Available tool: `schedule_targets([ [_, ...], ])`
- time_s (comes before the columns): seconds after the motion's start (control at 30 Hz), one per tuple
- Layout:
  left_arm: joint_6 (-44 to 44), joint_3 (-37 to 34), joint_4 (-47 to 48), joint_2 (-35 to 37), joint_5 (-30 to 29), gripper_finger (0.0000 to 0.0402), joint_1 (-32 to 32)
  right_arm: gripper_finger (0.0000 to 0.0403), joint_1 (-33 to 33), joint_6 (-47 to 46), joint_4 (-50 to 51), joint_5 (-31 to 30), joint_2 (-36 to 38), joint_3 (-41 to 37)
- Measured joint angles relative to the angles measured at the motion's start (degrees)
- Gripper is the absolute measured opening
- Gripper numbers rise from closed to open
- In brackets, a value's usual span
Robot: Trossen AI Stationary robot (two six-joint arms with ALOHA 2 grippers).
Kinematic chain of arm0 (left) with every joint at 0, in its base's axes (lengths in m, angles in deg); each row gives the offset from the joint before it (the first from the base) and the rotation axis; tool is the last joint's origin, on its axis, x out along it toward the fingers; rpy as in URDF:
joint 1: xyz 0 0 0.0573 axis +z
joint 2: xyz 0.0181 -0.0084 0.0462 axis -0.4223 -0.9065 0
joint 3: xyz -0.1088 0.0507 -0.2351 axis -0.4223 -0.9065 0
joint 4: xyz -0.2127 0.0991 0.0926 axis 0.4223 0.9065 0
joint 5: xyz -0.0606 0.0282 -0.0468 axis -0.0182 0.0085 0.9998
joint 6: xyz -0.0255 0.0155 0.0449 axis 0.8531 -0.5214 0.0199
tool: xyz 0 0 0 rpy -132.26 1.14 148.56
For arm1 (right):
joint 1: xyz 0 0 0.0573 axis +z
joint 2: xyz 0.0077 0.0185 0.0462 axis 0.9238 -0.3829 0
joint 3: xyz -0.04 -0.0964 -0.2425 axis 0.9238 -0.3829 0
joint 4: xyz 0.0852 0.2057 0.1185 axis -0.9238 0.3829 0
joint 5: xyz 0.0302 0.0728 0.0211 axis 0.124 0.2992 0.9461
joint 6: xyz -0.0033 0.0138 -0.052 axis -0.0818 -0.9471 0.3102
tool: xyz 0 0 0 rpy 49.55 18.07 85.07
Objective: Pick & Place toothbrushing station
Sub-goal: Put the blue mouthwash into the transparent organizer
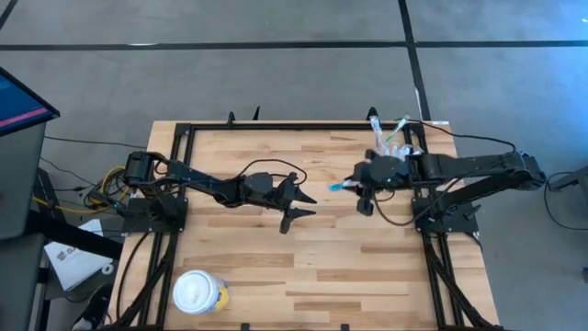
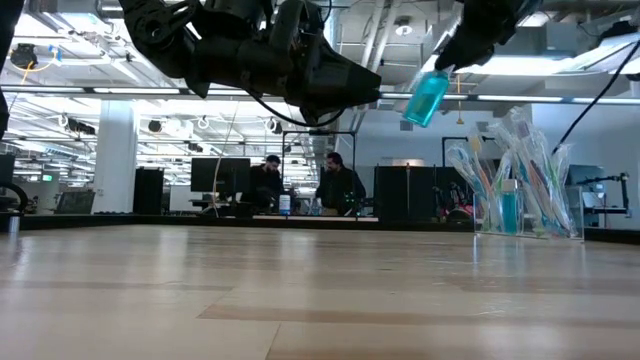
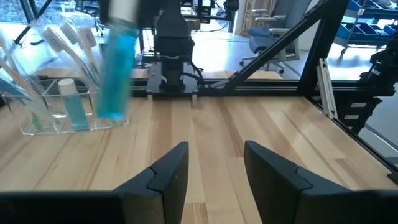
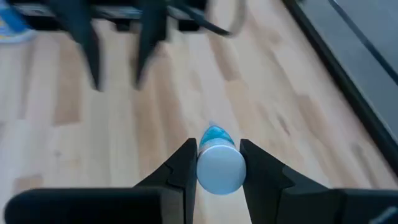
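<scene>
The blue tube (image 4: 217, 163) is off the table, pinched at its white cap end between the fingers of the right gripper (image 4: 217, 171); the right wrist view looks down on the round white cap with the blue body showing just beyond it. In the high view the right gripper (image 1: 366, 184) sits right of the table's centre, at about 3 o'clock from the middle, and a blue end of the tube (image 1: 338, 187) pokes out toward the centre. In the low view the tube (image 2: 428, 97) hangs tilted high above the wood, clear of the boards. The left wrist view shows it as a blurred blue bar (image 3: 117, 68) in front of the clear holder (image 3: 59, 102). That holder stands at about 1 o'clock near the table's far right edge, with toothbrushes (image 1: 386, 136) fanning out of it; from table height the toothbrushes (image 2: 520, 165) lean in several directions inside the clear walls, and a second small blue tube (image 3: 73, 106) with a white cap stands among them. The left gripper (image 1: 300, 200) is near the table's centre, its jaws partly open with nothing between them, tips pointing toward the right gripper and well apart from it. A white-lidded yellow tub (image 1: 198, 293) stands at about 7 o'clock near the front edge of the table (image 1: 349, 267). People sit at desks far behind in the low view.
</scene>
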Motion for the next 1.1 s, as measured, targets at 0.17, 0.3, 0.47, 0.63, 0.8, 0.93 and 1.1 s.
schedule_targets([
  [0.17, 0.04, 0.0, 0.02, 0.0, 0.03, 0.0143, 0.0, 0.0087, -4.19, -1.91, 5.5, -1.52, 3.5, 0.0],
  [0.3, 0.04, 0.0, -0.04, 0.0, 0.05, 0.0143, 0.0, 0.0087, -8.24, -2.48, 8.94, -1.54, 4.42, 0.0],
  [0.47, 0.04, 0.0, -0.22, 0.0, 0.05, 0.0143, 0.06, 0.0087, -13.31, -1.68, 11.34, -1.49, 3.33, -0.02],
  [0.63, 0.04, 0.0, -0.2, 0.0, 0.05, 0.0143, 0.07, 0.0087, -17.24, -0.9, 12.1, 0.3, 2.85, 0.0],
  [0.8, 0.04, 0.0, -0.22, -0.02, 0.05, 0.014, 0.07, 0.0087, -21.8, -0.51, 14.45, 0.39, 2.85, 0.0],
  [0.93, 0.04, 0.0, -0.26, -0.02, 0.04, 0.014, 0.07, 0.0087, -25.05, 0.04, 15.05, 1.39, 2.62, 0.38],
  [1.1, -0.22, 0.0, -0.27, -0.02, 0.03, 0.014, 0.15, 0.0087, -27.97, 0.67, 18.96, 1.59, 0.06, 4.77],
])
